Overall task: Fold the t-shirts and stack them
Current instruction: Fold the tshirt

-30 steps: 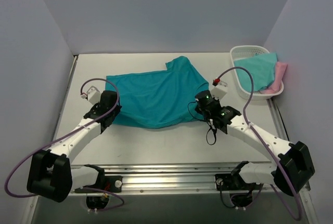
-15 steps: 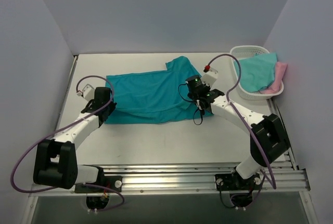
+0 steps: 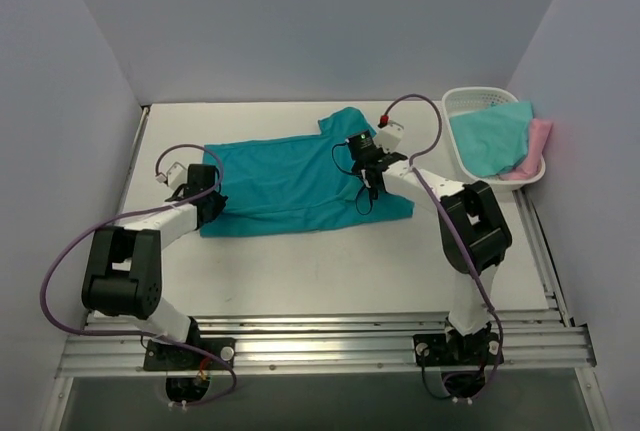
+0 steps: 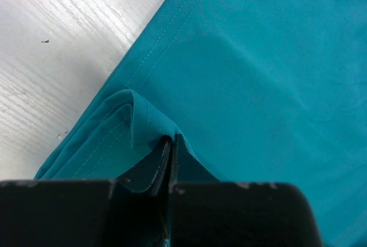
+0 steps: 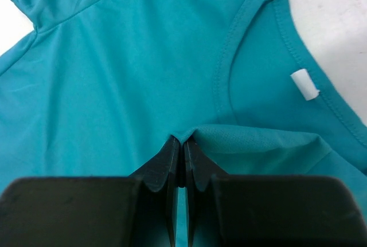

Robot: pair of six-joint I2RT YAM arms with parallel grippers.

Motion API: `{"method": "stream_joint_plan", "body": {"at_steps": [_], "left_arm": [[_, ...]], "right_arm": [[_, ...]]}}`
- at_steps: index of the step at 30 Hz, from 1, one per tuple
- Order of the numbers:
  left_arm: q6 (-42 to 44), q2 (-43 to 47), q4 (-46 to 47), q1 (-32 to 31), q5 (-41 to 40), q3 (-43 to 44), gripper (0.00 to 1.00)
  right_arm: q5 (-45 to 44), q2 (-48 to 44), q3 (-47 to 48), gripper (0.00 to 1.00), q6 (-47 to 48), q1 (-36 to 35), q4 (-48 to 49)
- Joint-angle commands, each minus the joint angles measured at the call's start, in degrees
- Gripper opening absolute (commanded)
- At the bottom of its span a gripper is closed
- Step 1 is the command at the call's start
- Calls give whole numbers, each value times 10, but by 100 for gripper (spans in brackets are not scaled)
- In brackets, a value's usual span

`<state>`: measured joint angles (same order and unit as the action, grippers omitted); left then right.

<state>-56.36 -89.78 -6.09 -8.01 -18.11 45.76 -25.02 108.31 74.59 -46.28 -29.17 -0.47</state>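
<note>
The teal tee [image 3: 290,183] lies spread on the table [image 3: 300,271], a little toward 12 o'clock from the middle, with its long side going from 9 to 3 o'clock. One sleeve [image 3: 345,123] points toward 12 o'clock near the right end. The edge at 6 o'clock is not straight; the cloth there is doubled over in a soft fold.

The left gripper [image 4: 171,144] is at the 9 o'clock end of the teal tee, low on the cloth. Its jaws are pressed together with only a thin layer of teal cloth between them, and a small ridge of cloth stands up just in front of the tips. At 10 o'clock from this ridge the bare table shows beside the stitched hem [image 4: 152,35].

The right gripper [image 5: 179,144] is at the 2 o'clock part of the teal tee, just beside the sleeve. Its jaws are also closed tight on a pinch of the teal cloth, which rises like a little tent at the tips. In the wrist view, at 2 o'clock from the tips, runs the collar [image 5: 330,101], with a small white label [image 5: 304,85] on the cloth beside it.

The basket [image 3: 462,99] stands at the 2 o'clock corner of the table, apart from the teal tee. The aqua tee [image 3: 495,136] lies in it and hangs over its rim, and the pink tee [image 3: 540,141] is at 3 o'clock of the aqua one, partly under it
</note>
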Motion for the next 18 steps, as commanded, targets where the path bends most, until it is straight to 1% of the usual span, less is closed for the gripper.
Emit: {"method": "stream_joint_plan", "body": {"at_steps": [1,6,13,18], "left_arm": [[0,-19,37,10,13,31,2],[2,-37,44,13,16,44,2],[-3,-48,50,24,12,39,2],[9,-62,50,29,9,58,2]], "right_arm": [[-6,20,29,0,3,4,-1],[-7,45,50,0,3,6,-1],[-23,53,62,0,3,10,-1],[-34,64,72,0,3,15,-3]]}}
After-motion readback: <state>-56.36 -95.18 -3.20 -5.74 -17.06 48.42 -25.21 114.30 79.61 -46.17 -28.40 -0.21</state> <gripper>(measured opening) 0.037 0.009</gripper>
